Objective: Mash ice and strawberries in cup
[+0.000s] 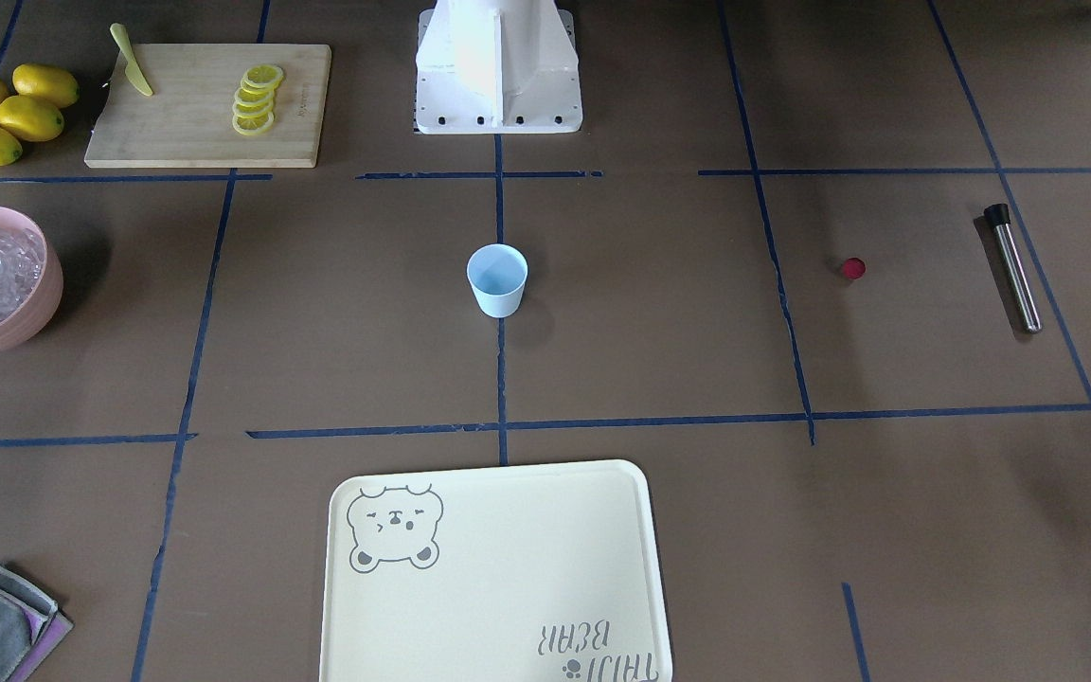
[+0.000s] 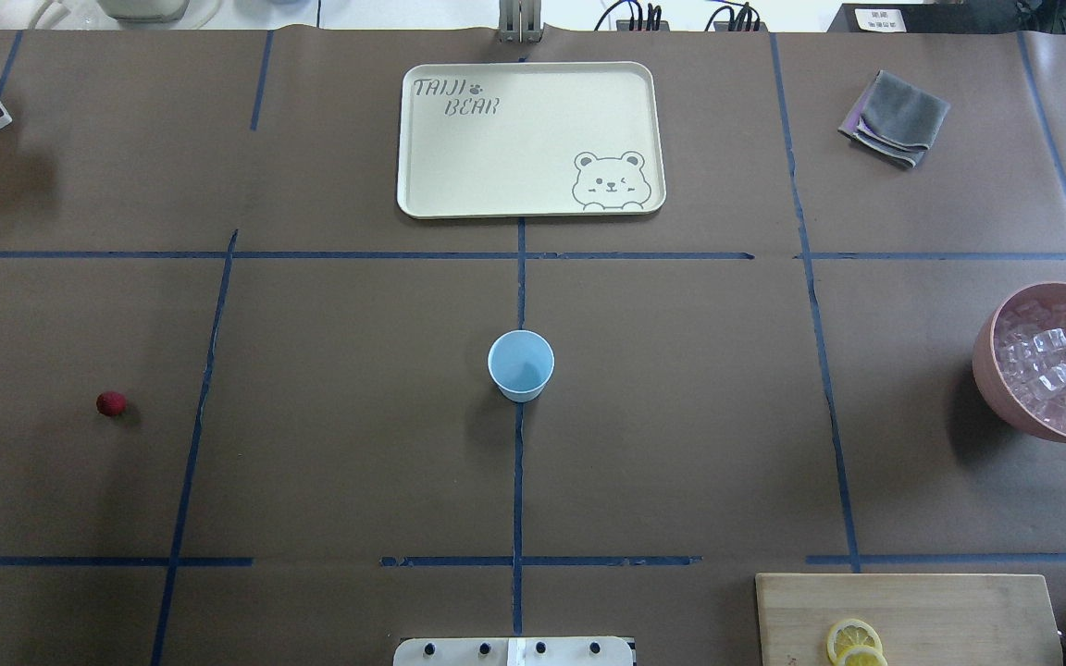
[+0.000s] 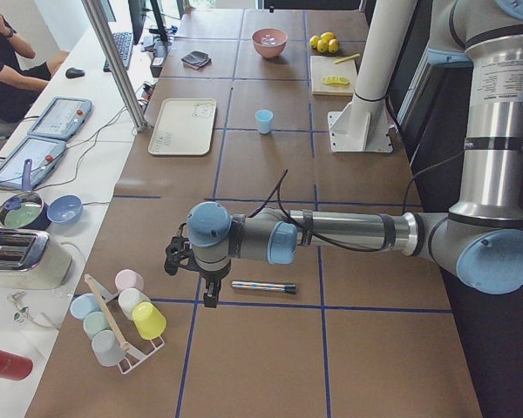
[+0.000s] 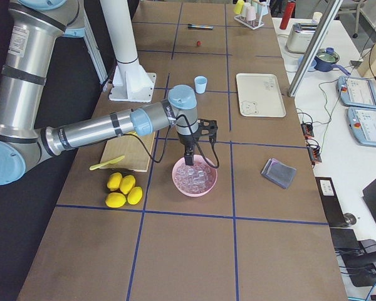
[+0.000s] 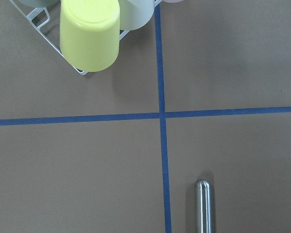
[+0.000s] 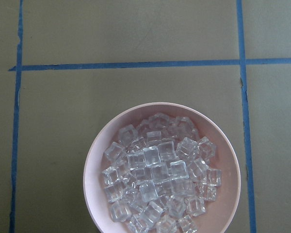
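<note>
The pale blue cup [image 2: 521,365] stands upright and looks empty at the table's centre; it also shows in the front view [image 1: 497,279]. The dark-red strawberry piece [image 2: 111,403] lies alone on the table's left side. The ice cubes [image 6: 157,174] fill a pink bowl [image 2: 991,370] at the right. My right gripper [image 4: 189,162] hangs well above the ice. My left gripper [image 3: 211,298] hovers near a steel muddler [image 5: 202,206] lying on the table. Each gripper shows only in a side view, and it is open.
A cream bear tray [image 2: 422,139] lies beyond the cup. A cutting board [image 1: 176,133] with lemon slices [image 1: 257,98] and a yellow knife [image 1: 132,62] sits by whole lemons [image 1: 10,112]. A grey cloth [image 2: 897,117] and a cup rack [image 3: 122,318] lie at the edges.
</note>
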You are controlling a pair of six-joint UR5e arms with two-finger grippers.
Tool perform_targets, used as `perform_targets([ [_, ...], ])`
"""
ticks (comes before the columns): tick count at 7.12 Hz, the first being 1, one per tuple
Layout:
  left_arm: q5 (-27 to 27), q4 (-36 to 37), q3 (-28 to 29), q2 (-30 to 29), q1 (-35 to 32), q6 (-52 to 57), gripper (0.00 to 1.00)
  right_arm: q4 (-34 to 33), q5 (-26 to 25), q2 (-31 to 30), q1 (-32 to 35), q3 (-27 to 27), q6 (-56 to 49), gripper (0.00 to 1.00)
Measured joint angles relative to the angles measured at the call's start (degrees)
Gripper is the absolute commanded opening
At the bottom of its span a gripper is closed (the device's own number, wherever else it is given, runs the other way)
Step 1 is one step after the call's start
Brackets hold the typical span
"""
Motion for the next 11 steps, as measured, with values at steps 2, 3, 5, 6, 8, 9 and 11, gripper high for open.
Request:
perform_targets([
  [2, -0.08, -0.06, -0.74, 0.45, -0.02, -0.09, 1.0, 5.64, -0.19, -2.82, -2.42, -1.47, 4.08, 0.96],
  [3, -0.08, -0.08, -0.91, 0.51, 0.0, -0.11, 1.0, 6.39, -0.31, -2.29, -4.18, -2.84, 6.36, 0.98],
  [5, -0.09, -0.09, -1.26, 0.54, 0.01, -0.12, 1.0, 6.85, -1.83, -0.19, -8.64, -4.29, 12.31, 0.98],
  [6, -0.09, -0.09, -1.38, 0.55, 0.0, -0.12, 1.0, 6.89, -3.04, 0.4, -10.05, -5.27, 13.53, 0.98],
  [8, -0.14, -0.14, -1.44, 0.55, 0.01, -0.12, 1.0, 6.97, -4.23, 1.94, -11.86, -7.74, 14.13, 0.92],
  [9, -0.15, -0.16, -1.44, 0.55, 0.02, -0.12, 1.0, 6.97, -4.35, 2.95, -12.58, -8.57, 14.06, 0.9],
  [11, -0.12, -0.17, -1.45, 0.55, 0.01, -0.12, 1.0, 6.9, -4.35, 4.9, -13.62, -9.95, 12.7, 0.9],
])
